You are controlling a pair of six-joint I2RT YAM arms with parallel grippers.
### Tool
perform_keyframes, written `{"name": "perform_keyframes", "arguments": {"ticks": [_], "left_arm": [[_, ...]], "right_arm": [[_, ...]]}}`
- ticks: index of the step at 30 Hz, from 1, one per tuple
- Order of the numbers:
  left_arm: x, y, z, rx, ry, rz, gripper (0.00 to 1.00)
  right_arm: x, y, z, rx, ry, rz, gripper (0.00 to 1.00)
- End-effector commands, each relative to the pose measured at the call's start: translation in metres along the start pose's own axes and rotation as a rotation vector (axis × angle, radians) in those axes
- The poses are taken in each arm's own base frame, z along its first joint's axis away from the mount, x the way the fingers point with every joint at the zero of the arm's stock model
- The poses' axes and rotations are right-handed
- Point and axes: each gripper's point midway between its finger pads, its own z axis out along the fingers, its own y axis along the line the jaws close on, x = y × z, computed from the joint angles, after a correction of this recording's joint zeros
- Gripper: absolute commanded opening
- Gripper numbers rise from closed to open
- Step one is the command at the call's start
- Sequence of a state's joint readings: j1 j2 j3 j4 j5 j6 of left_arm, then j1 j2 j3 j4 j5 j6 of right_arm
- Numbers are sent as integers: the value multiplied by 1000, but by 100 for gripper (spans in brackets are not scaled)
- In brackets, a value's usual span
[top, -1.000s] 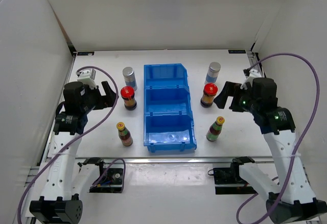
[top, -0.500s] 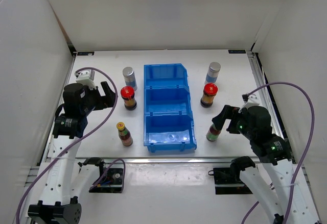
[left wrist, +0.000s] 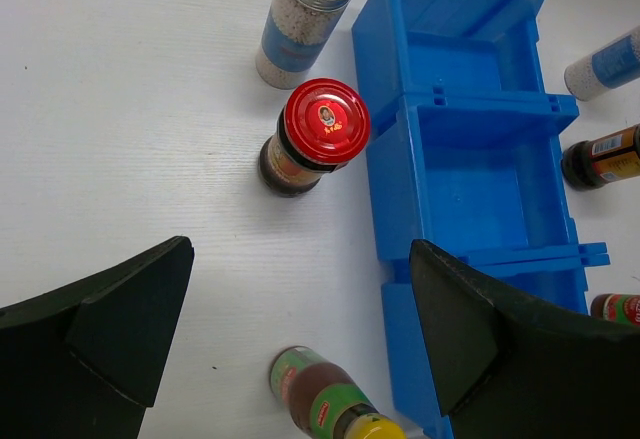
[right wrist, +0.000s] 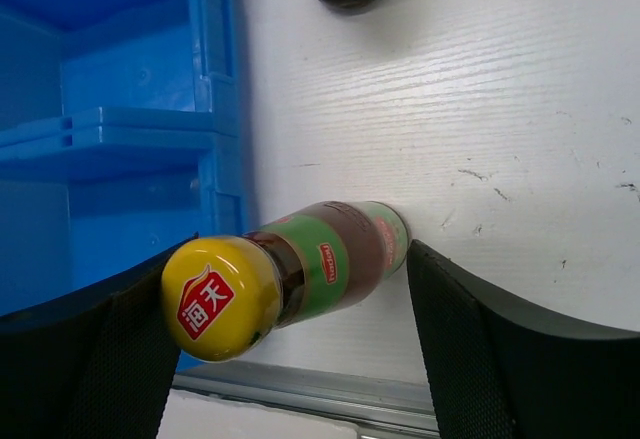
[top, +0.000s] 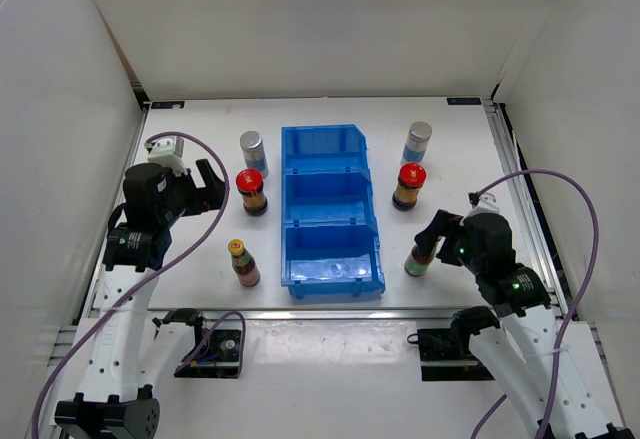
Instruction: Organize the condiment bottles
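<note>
- Moving down from the right red-capped bottle (top: 409,186) over the last second, the right gripper (top: 431,243) is now sitting nearer the arm bases, at the right yellow-capped bottle (top: 420,257).
- Its fingers (right wrist: 470,349) are standing spread wide, one on each side of that bottle; whether either is touching it cannot be told.
- That bottle is standing upright on the table (top: 460,149), just beside the right wall of the bin's (top: 333,285) nearest compartment.
- The left gripper (left wrist: 300,289) is keeping almost the same place, hanging spread and holding nothing over the table left of the bin.
- In its wrist view the left red-capped bottle (left wrist: 317,135) is standing ahead of the gap between the fingers, close to the bin's middle compartment.
- The left silver-capped bottle (top: 252,152) is standing just beyond it, near the far compartment.
- The left yellow-capped bottle (top: 243,262) is standing nearer the bases, beside the nearest compartment but apart from it.
- The right silver-capped bottle (top: 417,143) is standing just beyond the right red-capped one.
- All six bottles are standing on the table, outside the bin.
</note>
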State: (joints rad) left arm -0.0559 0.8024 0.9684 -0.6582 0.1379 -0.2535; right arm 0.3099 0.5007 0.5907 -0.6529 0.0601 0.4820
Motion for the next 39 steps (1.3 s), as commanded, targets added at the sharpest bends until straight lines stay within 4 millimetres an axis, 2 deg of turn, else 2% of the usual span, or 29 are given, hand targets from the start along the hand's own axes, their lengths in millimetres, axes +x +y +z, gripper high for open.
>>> {"name": "perform_keyframes", "arguments": {"ticks": [1,12,14,21,24,25,26,28,29,30,32,35,39], "left_arm": [[-3,0,-1,-4,-17,-4,100],[-3,0,-1,-4,-17,-4,100],[-3,0,-1,-4,-17,-4,100],[-3,0,-1,-4,-17,-4,100],[-3,0,-1,-4,-17,-4,100],[-3,0,-1,-4,-17,-4,100],[-1,0,-2,-7,-8,-5,100],[-1,2,-2,-16,-10,-5,100],[-1,2,-2,-16,-10,-5,100],[-1,2,-2,-16,-10,-5,100],[-1,2,-2,-16,-10,-5,100],[-1,2,-2,-16,-10,-5,100],[-1,2,-2,-16,-10,-5,100]], "right_arm": [[-16,-1,0,21,-76,11,85],[-11,-9,13,66,-35,-35,53],[-15,-6,14,64,-43,-41,46],[-21,-2,16,76,-43,-96,32],[-32,0,13,81,-67,-123,23],[-37,3,10,75,-80,-131,16],[-49,10,4,51,-106,-149,12],[-59,19,-5,24,-122,-170,6],[-67,23,-8,18,-136,-181,4],[-82,34,-21,-13,-170,-188,2],[-93,50,-28,-69,-172,-211,1],[-108,73,-41,-156,-177,-241,1],[-111,100,-44,-285,-166,-246,1]]}}
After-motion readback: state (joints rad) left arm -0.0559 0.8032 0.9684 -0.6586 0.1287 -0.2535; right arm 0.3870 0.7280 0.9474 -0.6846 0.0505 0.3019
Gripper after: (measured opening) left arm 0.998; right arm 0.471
